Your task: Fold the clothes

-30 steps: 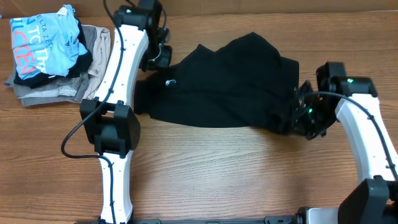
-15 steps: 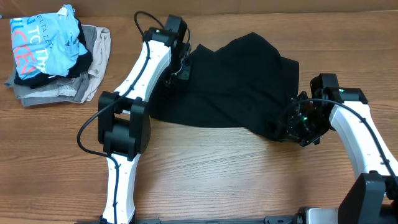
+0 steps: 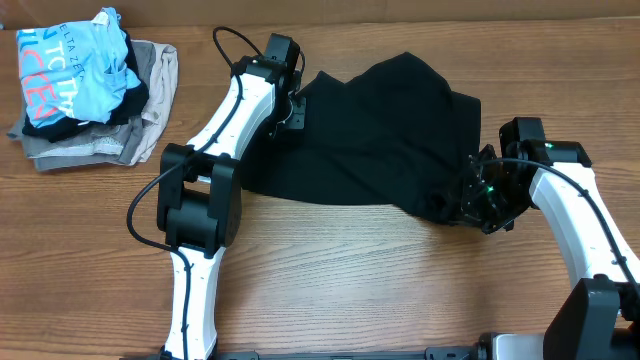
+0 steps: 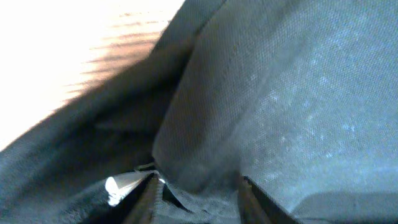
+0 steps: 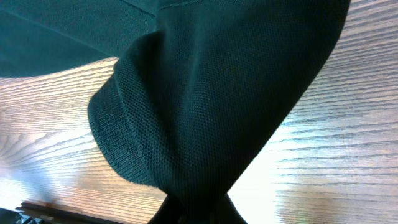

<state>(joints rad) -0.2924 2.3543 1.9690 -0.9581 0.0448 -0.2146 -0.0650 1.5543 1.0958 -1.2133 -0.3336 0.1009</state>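
Entry: I read the clothes [image 3: 380, 130] as plain black, with a fine knit weave up close and a small white tag [image 4: 121, 183]. Shirt [image 3: 75, 65]: light blue, red and white lettering. Folded garments [image 3: 150, 100]: grey and beige. Table [image 3: 400, 290]: brown wood grain.

The black garment [image 3: 380, 130] before me lies loosely spread and rumpled, a fine knit; its right end is gathered into a tight bunch.

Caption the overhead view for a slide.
Right gripper pinches a corner of the black garment; left gripper at its opposite edge.
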